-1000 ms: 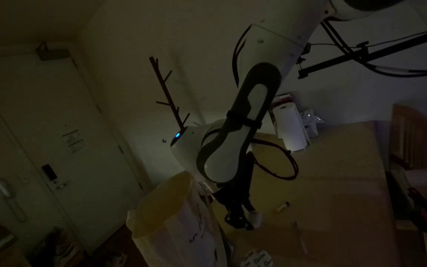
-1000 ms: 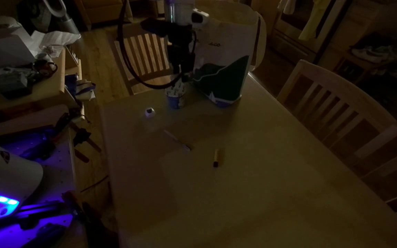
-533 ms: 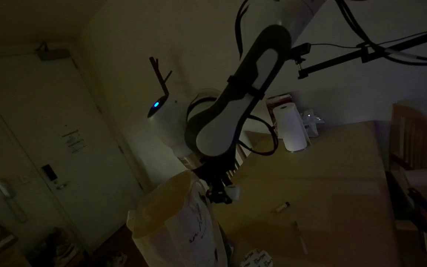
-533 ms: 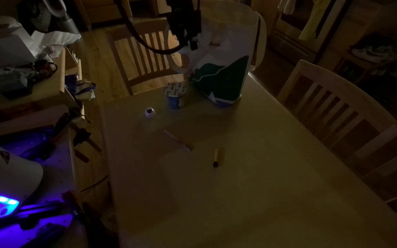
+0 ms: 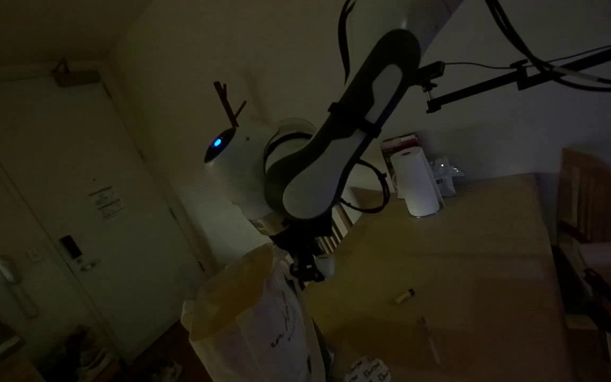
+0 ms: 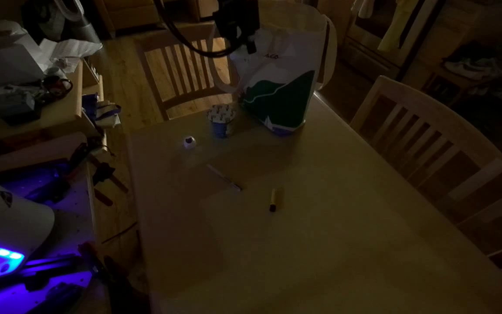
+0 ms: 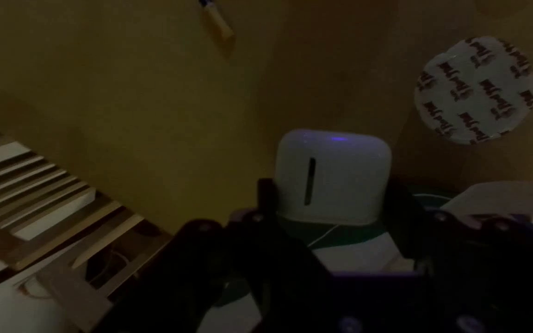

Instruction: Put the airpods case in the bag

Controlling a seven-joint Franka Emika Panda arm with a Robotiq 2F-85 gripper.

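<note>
The airpods case is white and rounded with a dark slit. My gripper is shut on it, one finger at each side, in the wrist view. The case also shows in an exterior view, at the fingertips of the gripper. The bag is large, pale and open at the top. Its green-printed side shows in an exterior view. My gripper is in the air beside the bag, near rim height on the table side. The bag shows below the case in the wrist view.
A tub with a printed lid stands beside the bag. A small white object, a pen and a yellow stick with a dark end lie on the table. A paper towel roll stands at the far edge. Chairs surround the table.
My gripper has risen with the case and moved toward the bag, up and left in an exterior view. The rise is large at first, then small. The bag has not moved.
</note>
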